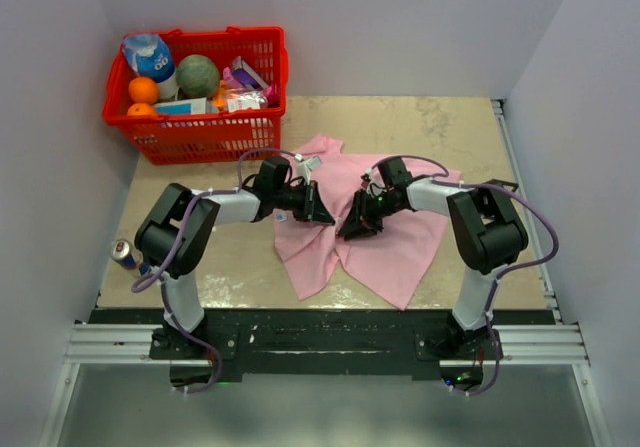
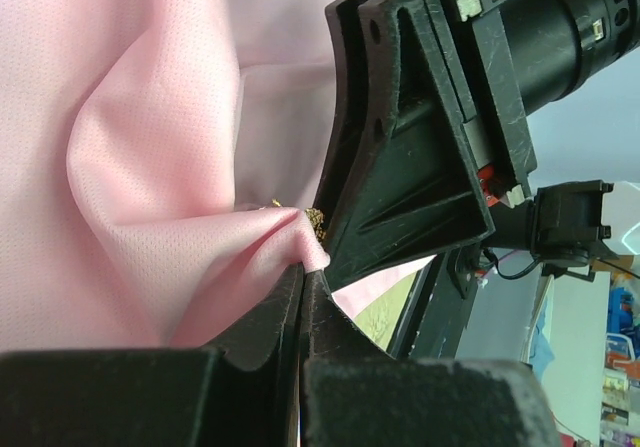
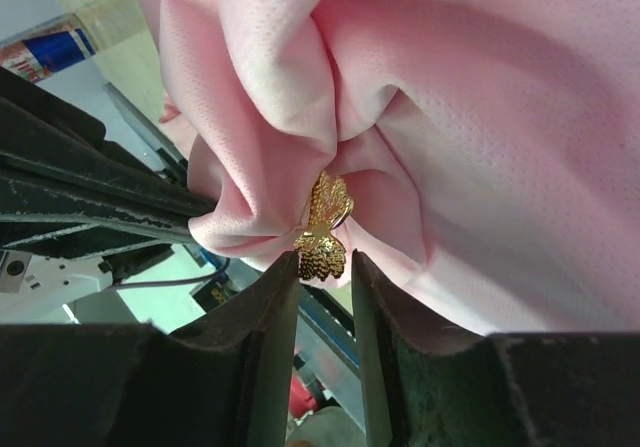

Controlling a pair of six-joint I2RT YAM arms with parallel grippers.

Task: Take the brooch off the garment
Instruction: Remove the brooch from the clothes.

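Top view: the garment (image 1: 390,252) lies crumpled on the table (image 1: 450,137), pink, spread from the centre toward the near right. The two arms reach in over it from the left and the right, and their heads meet above its left-centre part.

Fingers of the left gripper (image 2: 304,279): closed, pinching a raised fold of the pink cloth. The cloth is drawn up into a peak right at the tips.

Fingers of the right gripper (image 3: 325,267): parted by a narrow gap.

The brooch (image 3: 322,229): gold, with ribbed leaf-like lobes, pinned on a bunched ridge of the cloth. It hangs at the mouth of the right fingers, its lower lobe level with the tips and between them. I cannot tell whether either tip touches it.

Left wrist view: only a gold speck of the brooch shows, at the crest of the pinched fold, just beside the black finger of the right gripper. The two grippers are close together, with the fold between them.

In the top view the brooch is hidden under the gripper heads.

Elsewhere: a red basket (image 1: 215,137) sits at the far left, holding oranges, a round green fruit, packets and a bottle. A can (image 1: 122,254) stands at the near left edge, beside the left arm.
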